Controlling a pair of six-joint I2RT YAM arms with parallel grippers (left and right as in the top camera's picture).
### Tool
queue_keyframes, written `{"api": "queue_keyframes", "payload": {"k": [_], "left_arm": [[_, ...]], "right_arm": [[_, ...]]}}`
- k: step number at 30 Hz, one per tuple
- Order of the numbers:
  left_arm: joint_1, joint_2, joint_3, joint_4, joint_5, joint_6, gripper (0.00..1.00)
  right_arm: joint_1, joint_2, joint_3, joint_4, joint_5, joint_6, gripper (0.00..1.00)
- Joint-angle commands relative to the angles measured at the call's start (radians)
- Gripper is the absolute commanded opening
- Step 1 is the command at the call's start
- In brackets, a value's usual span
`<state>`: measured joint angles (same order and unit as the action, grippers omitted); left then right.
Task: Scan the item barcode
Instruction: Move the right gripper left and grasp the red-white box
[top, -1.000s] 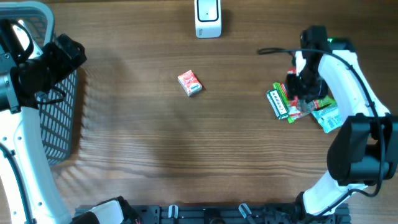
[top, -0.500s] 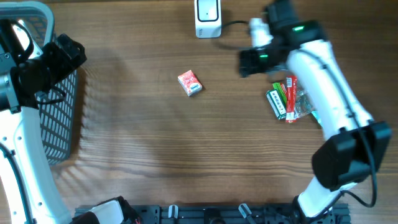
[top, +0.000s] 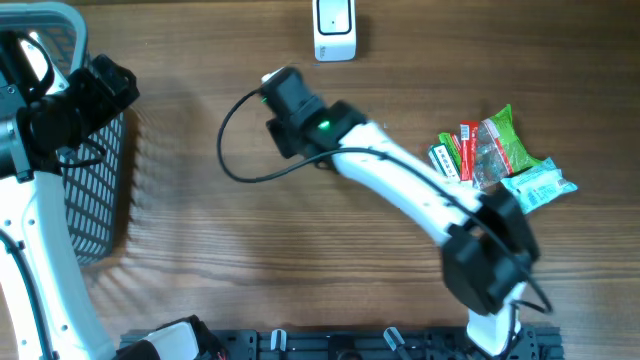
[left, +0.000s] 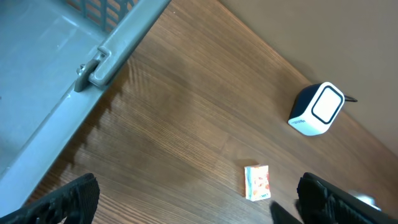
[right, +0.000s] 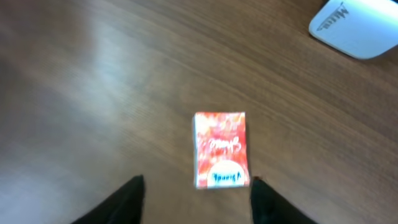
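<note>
Right wrist view: red packet (right: 221, 149) flat on the counter (right: 93, 93), printed face up; no barcode showing, so probably underneath or on an edge.
Packet place: mid-counter, near the white scanner (right: 357, 28) but apart from it; hidden under the right arm in the overhead view.
Right fingers (right: 132, 198): apart, one on each side of the packet's near end, nothing held; apparently lined up to close across its narrow width.
Left fingers (left: 74, 199): wide, empty, beside the basket (left: 93, 37), well clear of the work.
Other packets (top: 495, 160): heaped on the right arm's side.
Next: pinch, lift, turn the code toward the scanner.
</note>
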<state>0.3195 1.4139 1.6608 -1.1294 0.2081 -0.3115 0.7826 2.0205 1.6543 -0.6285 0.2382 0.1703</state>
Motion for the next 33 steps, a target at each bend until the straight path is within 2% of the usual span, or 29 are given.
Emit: {"api": "queue_keyframes", "payload": {"k": [1, 3, 6, 33], "left_arm": [[-0.003, -0.001, 0.008, 0.002, 0.012, 0.016, 1.00], [-0.003, -0.001, 0.008, 0.002, 0.012, 0.016, 1.00], [-0.003, -0.001, 0.008, 0.002, 0.012, 0.016, 1.00], [-0.003, -0.001, 0.008, 0.002, 0.012, 0.016, 1.00]], "right_arm": [[0.011, 0.089, -0.014, 0.044, 0.139, 0.016, 0.35], [0.011, 0.117, -0.014, 0.060, 0.139, 0.016, 0.31], [0.011, 0.145, -0.014, 0.090, 0.139, 0.013, 0.29], [0.018, 0.269, -0.014, 0.122, 0.156, -0.040, 0.35]]}}
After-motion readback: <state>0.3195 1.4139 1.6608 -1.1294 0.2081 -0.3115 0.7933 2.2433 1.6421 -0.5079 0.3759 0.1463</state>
